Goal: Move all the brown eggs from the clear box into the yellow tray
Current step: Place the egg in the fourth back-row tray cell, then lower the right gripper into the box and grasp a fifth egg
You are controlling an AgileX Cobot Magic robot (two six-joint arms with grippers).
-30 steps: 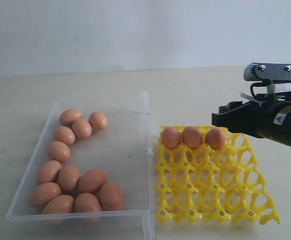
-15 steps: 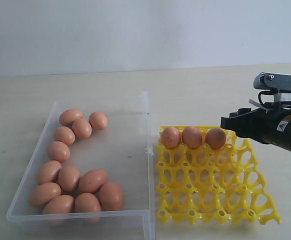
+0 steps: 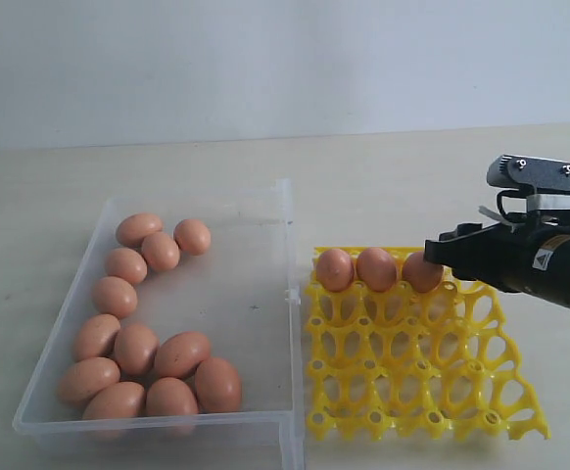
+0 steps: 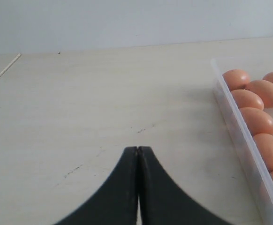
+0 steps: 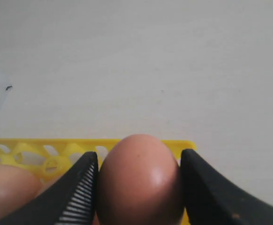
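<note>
Several brown eggs [image 3: 136, 348] lie in the clear box [image 3: 285, 225] on the left. The yellow tray [image 3: 412, 372] stands to its right, with three eggs [image 3: 376, 268] filling its back row from the left. My right gripper [image 3: 442, 253] hovers low over the back right corner cup. It is shut on one brown egg [image 5: 139, 178], and both fingers touch the shell. The exterior view hides that egg behind a finger. My left gripper [image 4: 138, 149] is shut and empty, over bare table beside the box's wall [image 4: 235, 131].
The light tabletop [image 3: 412, 176] stretches behind the box and tray to a plain wall [image 3: 265, 59]. All the tray's cups [image 3: 403, 392] in the front rows hold nothing. The right arm's black body [image 3: 549, 269] reaches in from the right edge.
The right gripper, still holding the egg, drifted slightly right, then came back left and sank toward the tray's back right corner. The eggs in the box and tray stayed put.
</note>
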